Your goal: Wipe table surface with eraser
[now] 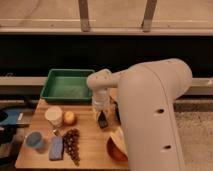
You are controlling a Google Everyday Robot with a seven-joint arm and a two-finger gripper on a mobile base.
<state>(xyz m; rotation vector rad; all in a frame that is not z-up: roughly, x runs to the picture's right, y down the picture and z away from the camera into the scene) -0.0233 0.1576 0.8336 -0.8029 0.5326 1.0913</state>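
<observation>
The table surface (90,142) is a light-brown wooden top in the lower left of the camera view. My gripper (102,119) points down over the table's middle, just in front of the green tray, on the end of a big white arm. It is shut on the eraser (102,121), a small blackish block with a paler face, which is pressed to the wood right of the apple (70,118).
A green plastic tray (67,86) stands at the table's back edge. A white cup (53,116), a blue cup (35,140), a blue-grey slab (56,148) and grapes (73,145) lie at the left. An orange bowl (117,146) sits at the front right, and a thin black stick (118,112) lies right of the gripper.
</observation>
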